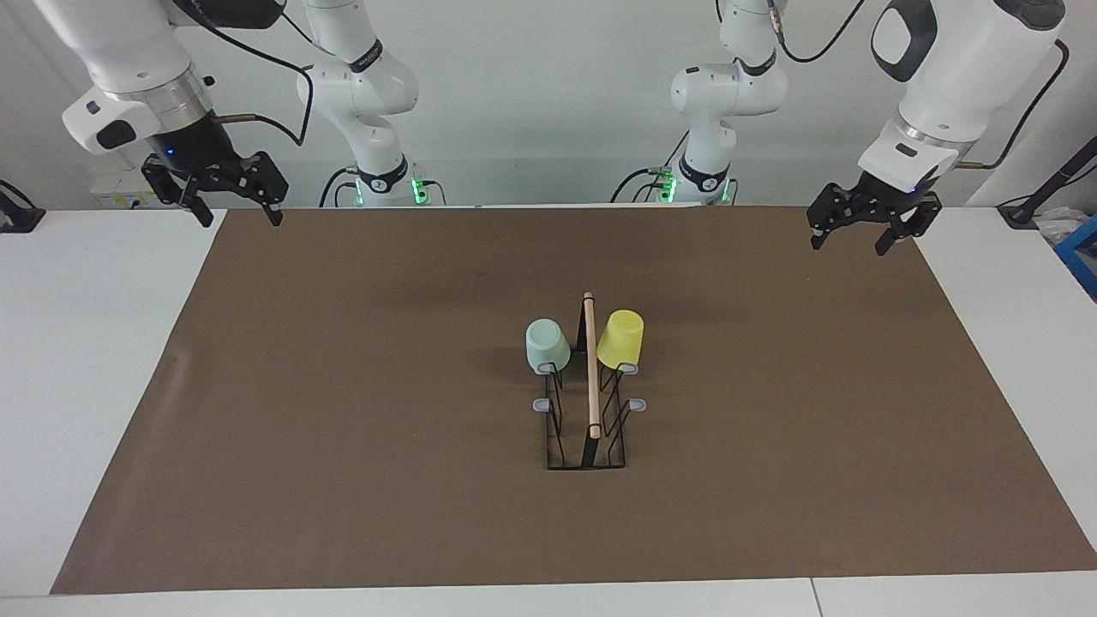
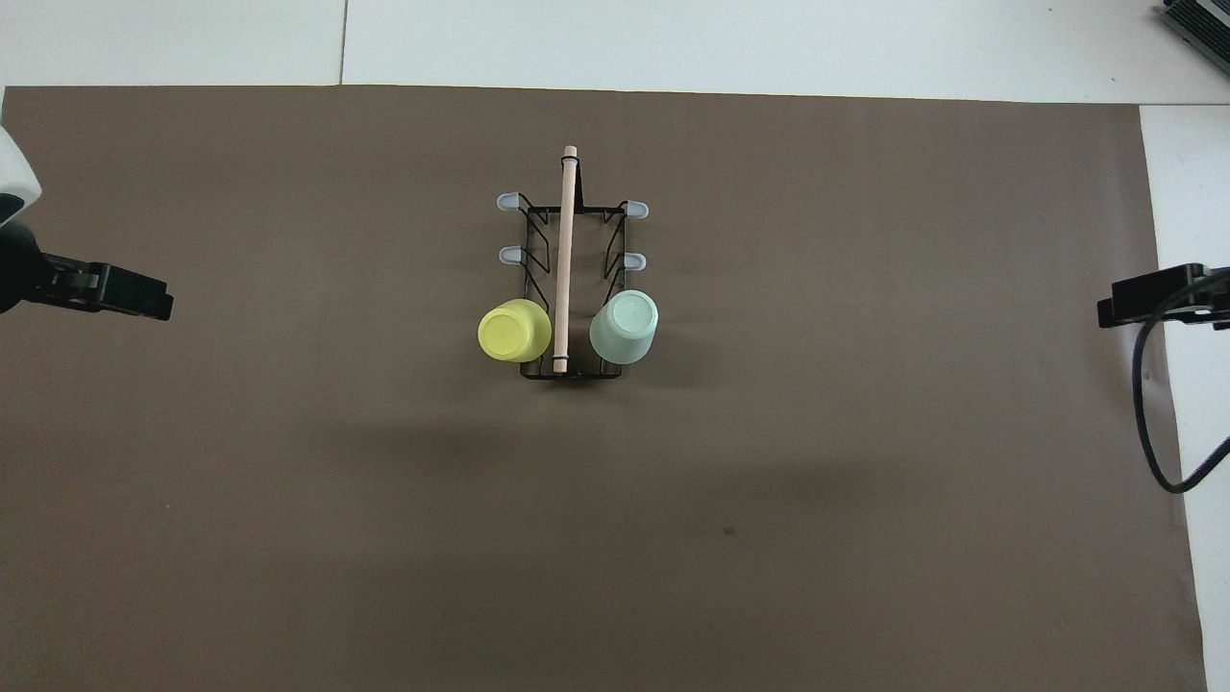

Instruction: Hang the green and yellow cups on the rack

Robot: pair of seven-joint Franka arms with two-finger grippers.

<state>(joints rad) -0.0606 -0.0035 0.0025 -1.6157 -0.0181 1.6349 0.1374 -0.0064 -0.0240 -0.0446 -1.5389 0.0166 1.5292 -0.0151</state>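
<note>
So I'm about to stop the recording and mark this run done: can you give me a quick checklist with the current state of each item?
1. Green cup upside down on a rack prong at the end nearest the robots: ok.
2. Yellow cup upside down on the prong across the wooden rod: ok.
3. Rack upright on the brown mat: ok.
4. Left gripper open, empty, up over the mat's edge, away from the rack: ok.
5. Right gripper open, empty, up by its own end: ok.
6. How firmly the cups sit: cannot tell.
</note>
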